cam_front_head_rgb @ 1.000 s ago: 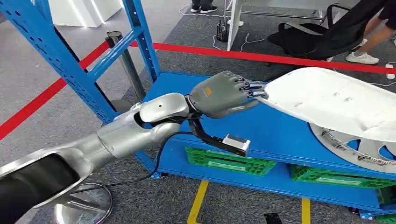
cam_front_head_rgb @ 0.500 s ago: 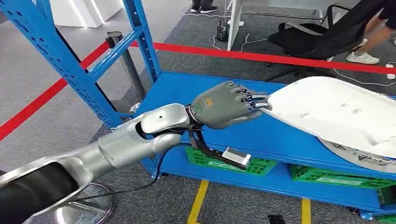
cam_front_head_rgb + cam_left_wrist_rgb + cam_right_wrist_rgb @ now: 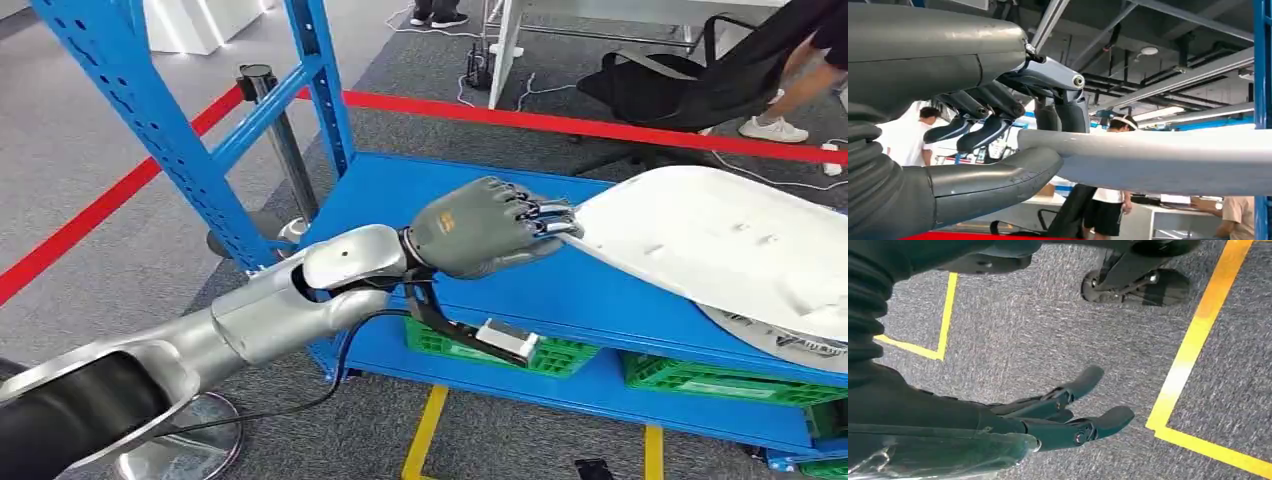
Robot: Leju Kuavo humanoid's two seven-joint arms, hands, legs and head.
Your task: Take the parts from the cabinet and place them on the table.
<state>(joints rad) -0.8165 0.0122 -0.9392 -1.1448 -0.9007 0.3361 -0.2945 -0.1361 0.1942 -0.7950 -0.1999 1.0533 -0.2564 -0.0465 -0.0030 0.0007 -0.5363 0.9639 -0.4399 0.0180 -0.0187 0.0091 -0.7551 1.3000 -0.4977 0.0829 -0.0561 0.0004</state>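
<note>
Here, the dark fingers and thick grey thumb of the left hand close from opposite faces on the near edge of a large white moulded panel, pinching it; in the left wrist view the panel's pale rim runs out from between thumb and fingers. The panel lies tilted above the blue shelf of the cabinet, its gripped end raised off the shelf surface, its far end lying over a round white perforated part that rests on the same shelf. The silver left arm reaches in from the lower left, a black cable hanging beneath it. Under the shelf sit green crates on a lower blue level. A blue perforated upright of the rack stands to the left, with a red barrier tape stretched behind it. Farther back stands a black chair with a person's leg and white shoe beside it. The right hand hangs over grey carpet marked with yellow floor lines, its fingers slightly apart and holding nothing.
</note>
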